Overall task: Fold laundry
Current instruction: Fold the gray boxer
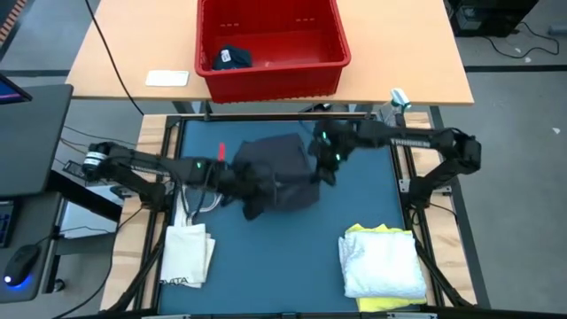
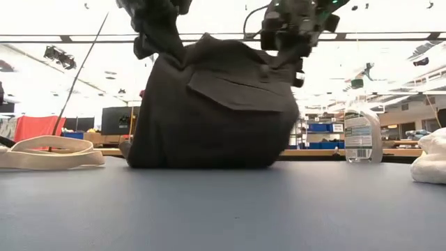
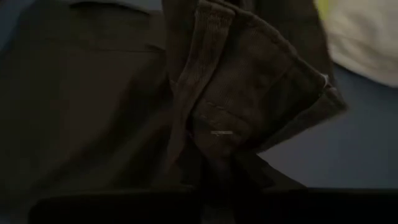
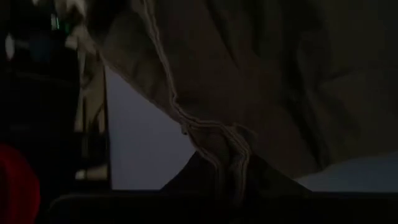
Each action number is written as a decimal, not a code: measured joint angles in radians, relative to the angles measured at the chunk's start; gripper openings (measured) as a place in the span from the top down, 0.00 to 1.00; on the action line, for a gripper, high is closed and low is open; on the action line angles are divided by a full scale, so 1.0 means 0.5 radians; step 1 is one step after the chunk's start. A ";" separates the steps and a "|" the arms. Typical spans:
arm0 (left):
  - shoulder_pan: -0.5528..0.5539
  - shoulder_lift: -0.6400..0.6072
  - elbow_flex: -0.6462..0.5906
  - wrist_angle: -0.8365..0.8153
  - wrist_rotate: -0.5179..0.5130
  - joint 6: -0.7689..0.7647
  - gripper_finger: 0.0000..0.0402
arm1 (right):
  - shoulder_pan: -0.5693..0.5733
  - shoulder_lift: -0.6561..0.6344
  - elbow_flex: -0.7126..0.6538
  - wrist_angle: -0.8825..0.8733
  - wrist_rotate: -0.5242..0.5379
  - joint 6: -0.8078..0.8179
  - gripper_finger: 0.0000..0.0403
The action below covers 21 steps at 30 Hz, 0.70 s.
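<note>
The dark grey garment (image 1: 279, 173) is held up over the middle of the worktop (image 1: 292, 257), pinched by the left pincer (image 1: 237, 180) and the right pincer (image 1: 326, 162). If either thin pinch slips, the cloth could drop in a heap.

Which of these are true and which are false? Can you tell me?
1. Both grippers hold the dark grey garment. True: the left gripper and right gripper are shut on it.
2. The red bin is empty. False: a small dark piece lies inside.
3. The white garment lies on the yellow garment. True.
4. The tote bag is inside the bin. False: it lies on the table.
</note>
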 joint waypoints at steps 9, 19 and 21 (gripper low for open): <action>0.586 -0.128 -0.035 -0.290 -0.220 -0.199 0.90 | -0.421 0.693 0.795 0.014 0.126 -0.082 0.92; 1.379 -0.141 -0.573 0.262 -0.025 -0.195 0.85 | -0.512 1.325 1.521 -0.025 0.791 0.040 0.68; 1.499 -0.136 -0.678 0.425 0.063 -0.196 0.82 | -0.514 1.343 1.595 -0.044 0.926 0.089 0.59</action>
